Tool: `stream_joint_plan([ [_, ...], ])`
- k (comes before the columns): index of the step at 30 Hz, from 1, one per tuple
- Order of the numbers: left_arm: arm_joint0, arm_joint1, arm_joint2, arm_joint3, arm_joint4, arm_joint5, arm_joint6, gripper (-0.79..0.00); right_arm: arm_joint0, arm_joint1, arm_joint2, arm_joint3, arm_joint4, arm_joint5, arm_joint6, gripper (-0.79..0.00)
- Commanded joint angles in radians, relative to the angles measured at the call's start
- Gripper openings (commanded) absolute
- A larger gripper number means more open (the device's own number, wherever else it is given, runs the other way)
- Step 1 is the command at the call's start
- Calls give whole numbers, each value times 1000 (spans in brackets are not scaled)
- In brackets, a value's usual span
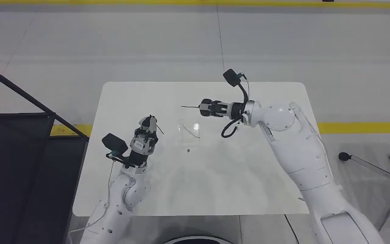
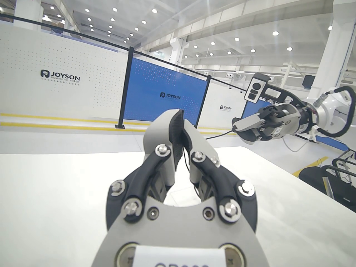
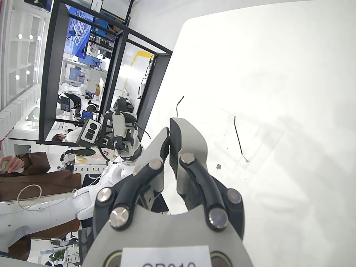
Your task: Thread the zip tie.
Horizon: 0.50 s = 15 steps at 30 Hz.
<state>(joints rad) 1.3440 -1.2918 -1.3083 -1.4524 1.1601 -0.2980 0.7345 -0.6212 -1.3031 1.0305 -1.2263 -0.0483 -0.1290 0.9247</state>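
Hovering apart above the table point(image 1: 244, 183), left gripper point(image 2: 182, 129) and right gripper point(image 3: 169, 133) each pinch a zip tie point(image 3: 177, 106); threading looks unstarted.

Logo lettering stands on a white perforated panel point(image 2: 59, 77), a blue panel point(image 2: 170, 95) and a farther white panel point(image 2: 225, 108). Cut-off characters mark a sticker point(image 2: 178, 255) on the left gripper point(image 2: 182, 129) and a second sticker point(image 3: 167, 255) on the right gripper point(image 3: 169, 131).

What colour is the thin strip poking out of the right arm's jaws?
Black. The zip tie shows best in the right wrist view.
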Motion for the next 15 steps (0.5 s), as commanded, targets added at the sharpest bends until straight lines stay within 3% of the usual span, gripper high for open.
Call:
stream_joint_plan([
  [1, 6, -2, 3, -11, -7, 8, -7, -785, -16, 2, 18, -9, 46, -4, 4, -785],
  [7, 7, -14, 17, -8, -69, 27, 91, -785, -60, 7, 88, -1, 321, -50, 116, -785],
  [15, -8, -29, 43, 12, -89, 15, 207, -785, -72, 0, 73, -48, 489, 15, 198, -785],
])
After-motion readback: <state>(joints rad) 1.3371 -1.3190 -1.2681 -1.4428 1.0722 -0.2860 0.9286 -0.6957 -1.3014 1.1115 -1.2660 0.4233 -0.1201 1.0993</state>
